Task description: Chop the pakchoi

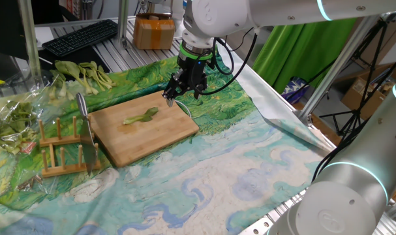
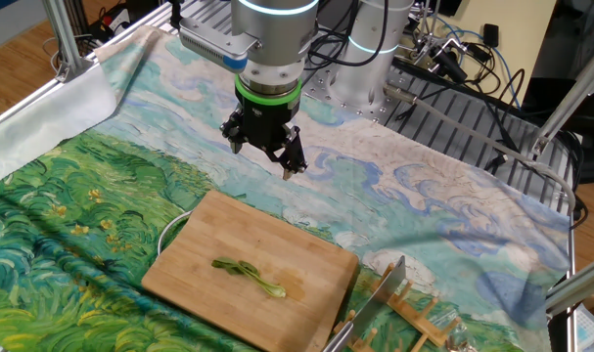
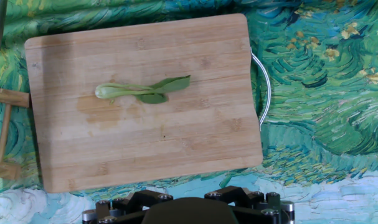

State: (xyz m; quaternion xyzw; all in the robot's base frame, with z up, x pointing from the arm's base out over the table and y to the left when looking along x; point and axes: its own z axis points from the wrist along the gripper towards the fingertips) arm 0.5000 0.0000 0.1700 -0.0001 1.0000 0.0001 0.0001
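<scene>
Hanging above the far edge of the cutting board (image 1: 145, 126), my gripper (image 1: 184, 93) points straight down with its fingers spread wide and nothing between them; from the other fixed view the gripper (image 2: 263, 156) sits clear of the wood, over the painted cloth (image 2: 71, 225) just beyond the board's edge.

Going left to right in the one fixed view: at the far left I see leafy greens in clear plastic (image 1: 12, 111); behind them, a bunch of whole pale-stemmed stalks (image 1: 87, 73) lies on the cloth; nearer me stands a wooden rack (image 1: 64, 149) with a cleaver (image 1: 87, 124) upright in it, just beside the board's left end; then the board itself, and on it the pakchoi (image 1: 141, 117), one small leaf lying flat near the middle, whole and uncut; the gripper is to its right and above, well apart from it; further right the cloth runs on to a folded pale edge.

From the hand view I look straight down on the board (image 3: 145, 137); the pakchoi (image 3: 142, 91) lies across its upper middle, pale stem end to the left, dark leaf tip to the right; a wet-looking patch marks the wood just below the stem; a metal handle loop (image 3: 266, 93) curves off the board's right edge.
</scene>
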